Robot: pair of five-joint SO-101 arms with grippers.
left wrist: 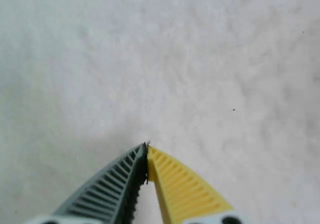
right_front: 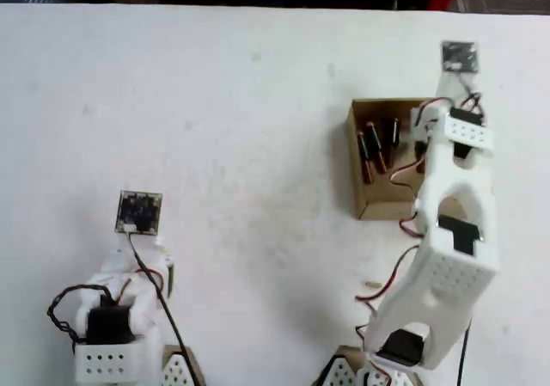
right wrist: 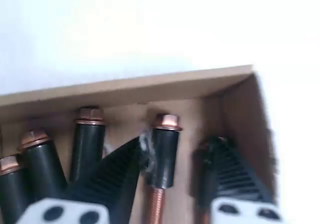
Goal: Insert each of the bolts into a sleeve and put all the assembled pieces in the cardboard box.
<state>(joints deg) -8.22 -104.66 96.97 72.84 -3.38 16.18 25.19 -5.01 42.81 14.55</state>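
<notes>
Since the job ends in the cardboard box [right wrist: 150,84], my right claw [right wrist: 177,145] hung down inside it, jaws fairly wide. Between them lay one assembled piece [right wrist: 163,151], bolt thru its black sleeve, copper head pointing away from the claw. One finger [right wrist: 115,169] touched the sleeve and the other stood clear, so I judged nothing was gripped. Three more assembled pieces [right wrist: 87,139] lay just beyond that touching finger, side by side w/ heads toward the far wall, prob. packed parallel to save room. My left claw [left wrist: 146,151] was pinched tight on nothing, tips over the table [left wrist: 200,59], well apart from the box. W/ five pieces boxed, I reckoned the task was abt done.
</notes>
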